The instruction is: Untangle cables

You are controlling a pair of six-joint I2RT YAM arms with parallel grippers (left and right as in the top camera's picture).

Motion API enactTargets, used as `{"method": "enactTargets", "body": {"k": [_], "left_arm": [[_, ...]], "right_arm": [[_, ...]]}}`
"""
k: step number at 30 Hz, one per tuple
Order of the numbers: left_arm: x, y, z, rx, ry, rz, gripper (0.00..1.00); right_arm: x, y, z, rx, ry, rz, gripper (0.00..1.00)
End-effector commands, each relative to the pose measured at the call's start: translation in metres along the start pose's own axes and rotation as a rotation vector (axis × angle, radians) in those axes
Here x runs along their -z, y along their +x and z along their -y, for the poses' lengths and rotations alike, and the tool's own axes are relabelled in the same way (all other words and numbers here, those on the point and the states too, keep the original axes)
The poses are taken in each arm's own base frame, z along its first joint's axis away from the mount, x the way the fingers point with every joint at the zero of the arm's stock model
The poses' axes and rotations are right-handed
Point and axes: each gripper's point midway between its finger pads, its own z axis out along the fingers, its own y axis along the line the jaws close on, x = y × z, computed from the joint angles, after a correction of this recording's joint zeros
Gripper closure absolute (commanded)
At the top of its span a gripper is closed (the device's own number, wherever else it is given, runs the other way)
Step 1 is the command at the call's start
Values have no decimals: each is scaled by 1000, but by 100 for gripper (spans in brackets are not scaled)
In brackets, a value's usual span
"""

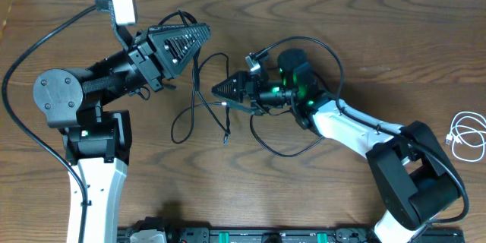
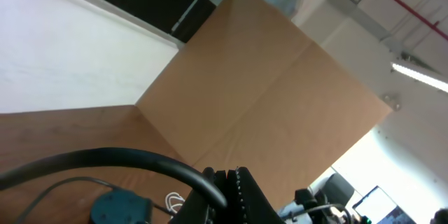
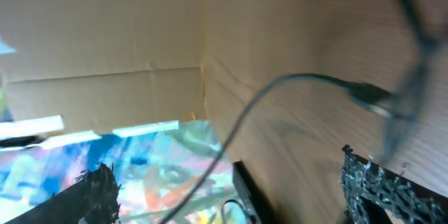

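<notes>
Dark, wood-grained tabletop [image 1: 364,15], and a pale strip runs along its far edge. Starting at the left edge, the left arm [image 1: 83,99] stands near the near left corner and reaches toward the far middle. The left end effector [image 1: 199,33] is pinched narrow, with its fingers [image 2: 236,182] pressed together. Whether a cord is caught in them cannot be told. Its wrist view tilts up at a tall cardboard panel [image 2: 280,91] with a bright room beyond.

On to the middle, and there hang the black cables [image 1: 199,99], crossed in loose loops above the wood just beside the left end effector's tip. One loose end trails toward the near edge.

Right beside the tangle comes the right end effector [image 1: 222,89], pointing left. From its own camera it stands wide [image 3: 224,162], fingers far apart and nothing between them. A thin black cord with a plug [image 3: 369,96] is blurred above the wood ahead of it. The right arm [image 1: 357,125] stretches back to the near right corner, with thin black loops curling around it.

At the right edge the white cable [image 1: 465,135] sits coiled, well apart from the tangle. Bare wood spreads between the right arm and the far right corner. A black rail [image 1: 250,235] lines the near edge.
</notes>
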Motion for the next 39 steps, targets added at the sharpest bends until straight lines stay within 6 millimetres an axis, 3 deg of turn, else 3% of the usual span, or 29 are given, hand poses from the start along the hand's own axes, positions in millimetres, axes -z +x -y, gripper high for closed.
{"method": "enactTargets", "body": {"k": [1, 5, 8, 12, 13, 16, 18, 19, 22, 29, 35, 39], "left_arm": [[1, 1, 13, -73, 20, -9, 93], [1, 1, 13, -100, 21, -10, 92], [1, 1, 13, -125, 21, -10, 92], [1, 1, 13, -124, 22, -12, 93], [1, 2, 14, -124, 23, -15, 92], [1, 2, 14, -123, 24, -17, 92], [1, 3, 14, -120, 25, -19, 92], [1, 3, 14, -119, 26, -22, 92], [2, 10, 17, -121, 43, -63, 93], [13, 52, 30, -144, 145, -310, 93], [32, 42, -6, -109, 45, -245, 93], [49, 25, -39, -63, -46, -167, 93]], "right_arm": [[3, -4, 16, 1, 74, 33, 1], [3, 19, 43, -156, 180, -27, 1], [-6, 44, 32, -254, 146, -129, 1], [-18, 51, 21, -353, 131, -125, 3], [-20, 50, 17, -375, 122, -121, 11], [-26, 55, 10, -476, 109, -127, 65], [-29, 59, 6, -508, 106, -136, 92], [-31, 61, 5, -510, 105, -139, 99], [-33, 51, 3, -439, 93, -86, 99], [-7, -18, -16, -7, -10, 136, 99], [41, -46, 6, 62, 99, 214, 98], [92, -60, 44, 40, 347, 345, 99]]}}
